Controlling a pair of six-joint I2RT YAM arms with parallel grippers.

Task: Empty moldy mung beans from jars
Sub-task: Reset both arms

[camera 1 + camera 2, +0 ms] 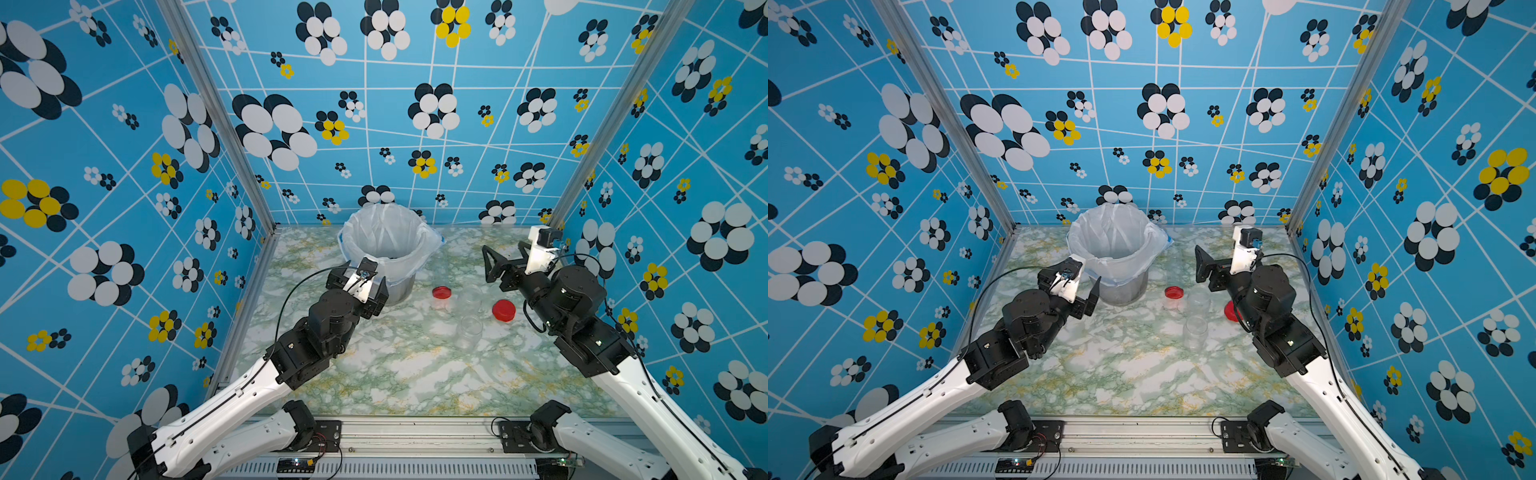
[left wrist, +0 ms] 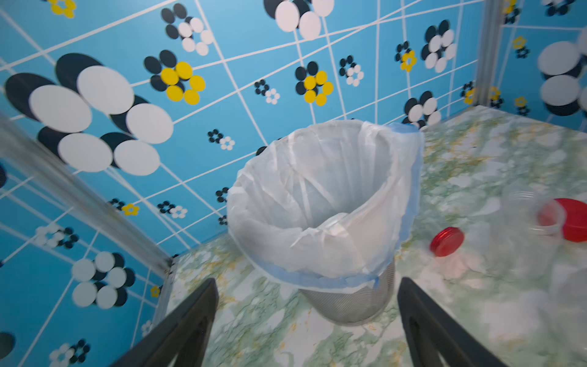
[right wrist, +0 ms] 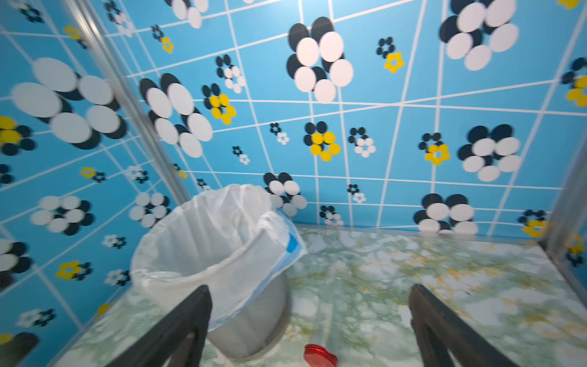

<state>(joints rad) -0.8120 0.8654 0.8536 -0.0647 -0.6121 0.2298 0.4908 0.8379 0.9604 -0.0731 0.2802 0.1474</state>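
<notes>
Clearly, the left tool (image 2: 306,282) is hanging spread beside the bucket (image 1: 405,270). The right tool (image 3: 310,287) is gaping empty, centre-right in both top views.

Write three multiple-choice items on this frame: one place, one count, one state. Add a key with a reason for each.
1. Where is the loose red lid?
A. inside the bin bag
B. on the table
C. screwed onto a jar

2. How many red lids show in a top view?
A. one
B. two
C. four

3. What state is the left gripper in?
A. open, holding nothing
B. shut on a jar
C. shut on a lid

Key:
1. B: it lies on the marble top, with no jar under it.
2. B: there is the loose one, plus one on a small jar.
3. A: the left wrist view shows its fingers wide apart with nothing between them.
</notes>
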